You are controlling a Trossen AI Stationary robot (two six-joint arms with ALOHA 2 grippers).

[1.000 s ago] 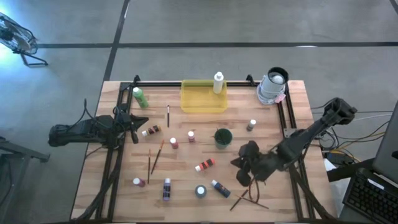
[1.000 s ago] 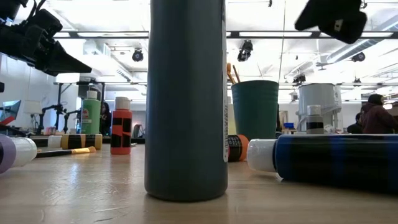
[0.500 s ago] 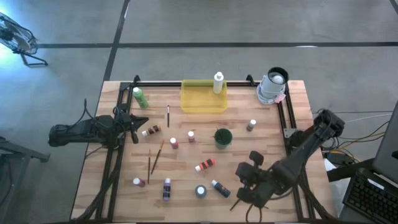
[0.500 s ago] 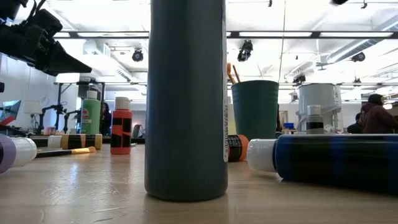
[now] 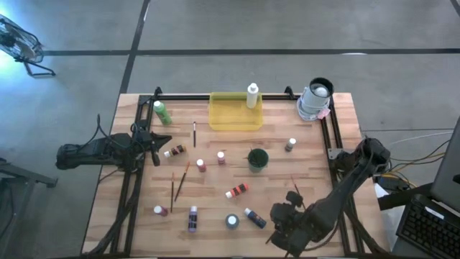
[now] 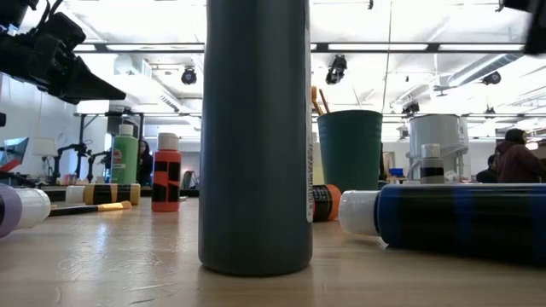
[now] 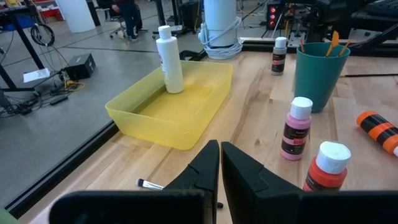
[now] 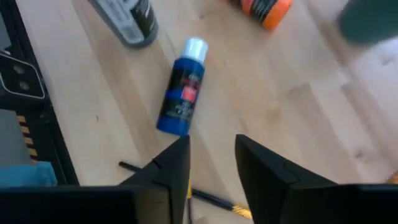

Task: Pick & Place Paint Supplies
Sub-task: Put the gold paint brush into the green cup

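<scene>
Right gripper (image 5: 282, 232): near edge of the tabletop (image 5: 309, 155), right of middle — fingers parted, nothing between them.
Paintbrush (image 8: 214, 200): flat on the wood directly under those fingers.
Blue bottle (image 8: 181, 89): on its side just beyond the paintbrush, apart from the gripper.
Left gripper (image 5: 154, 147): by the left edge, fingers pressed together, holding nothing.
White bottle (image 5: 252, 95): upright in the yellow tray (image 5: 223, 121) — far edge.

- A translucent yellow tray (image 5: 235, 115) holds a white bottle (image 5: 252, 95).
- Beside the tray: a dark green cup (image 5: 257, 158).
- Nearer: a blue bottle (image 8: 181, 104), white-capped, red-labelled.
- Pale striped wood table (image 5: 323, 169).
</scene>
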